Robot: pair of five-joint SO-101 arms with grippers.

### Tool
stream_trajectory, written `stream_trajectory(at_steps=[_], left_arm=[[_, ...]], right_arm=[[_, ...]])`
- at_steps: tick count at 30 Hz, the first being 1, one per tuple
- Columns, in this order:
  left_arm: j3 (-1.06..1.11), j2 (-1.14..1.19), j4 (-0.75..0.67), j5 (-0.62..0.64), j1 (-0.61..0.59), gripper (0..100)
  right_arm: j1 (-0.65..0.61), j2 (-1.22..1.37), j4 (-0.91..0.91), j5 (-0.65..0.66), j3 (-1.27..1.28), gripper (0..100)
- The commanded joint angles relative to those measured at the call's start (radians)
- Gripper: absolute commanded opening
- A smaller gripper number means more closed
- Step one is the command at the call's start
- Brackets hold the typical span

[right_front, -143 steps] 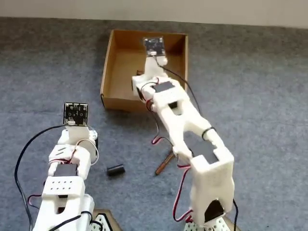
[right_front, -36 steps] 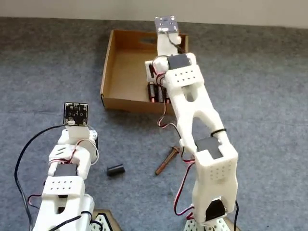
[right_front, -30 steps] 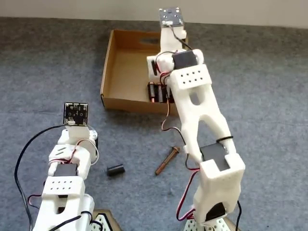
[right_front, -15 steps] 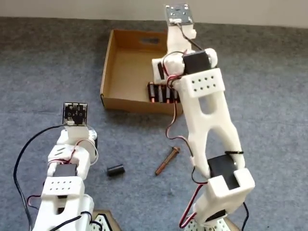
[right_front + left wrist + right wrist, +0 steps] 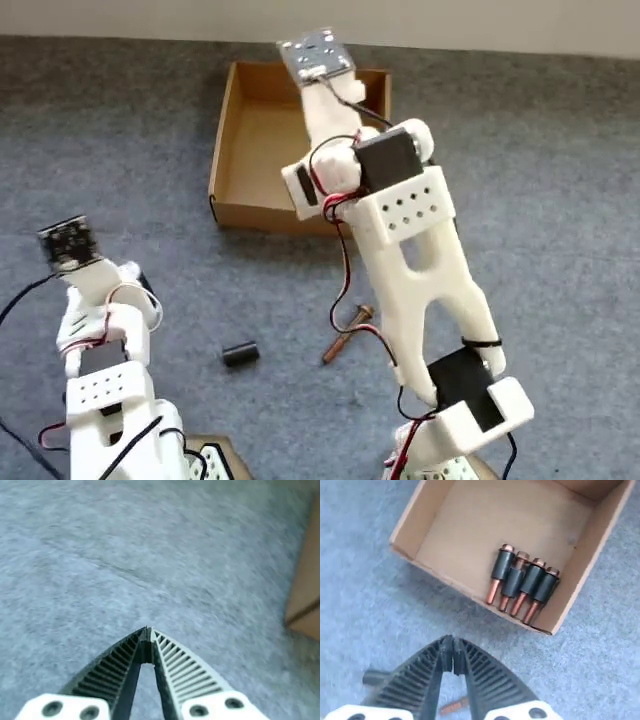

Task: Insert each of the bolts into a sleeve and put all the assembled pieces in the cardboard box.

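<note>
Bolts (image 5: 522, 582): four copper-coloured, each through a black cylindrical sleeve, lie side by side in the cardboard box (image 5: 470, 525), near right corner, heads twd the far side. In the high view the right arm (image 5: 410, 230) hides them. A fifth bolt (image 5: 348, 333) lies bare on the grey felt-like table (image 5: 520, 200) near of the box, head end partly under the arm's wires (image 5: 345, 290). Left of it, apart, is the loose sleeve (image 5: 240, 353), a short black tube. Right jaws, ribbed black, are closed w/ nothing between them, over the table just near of the box; they partly hide both loose parts in the wrist view. Left jaws are closed too, empty, over the table at left.
</note>
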Motion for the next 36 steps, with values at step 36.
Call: stream_trajectory(at_steps=[36], left_arm=[[-0.039,-0.018,-0.035,0.054,-0.051,1]], right_arm=[[-0.559,-0.292,-0.674,0.400,1.164,24.8]])
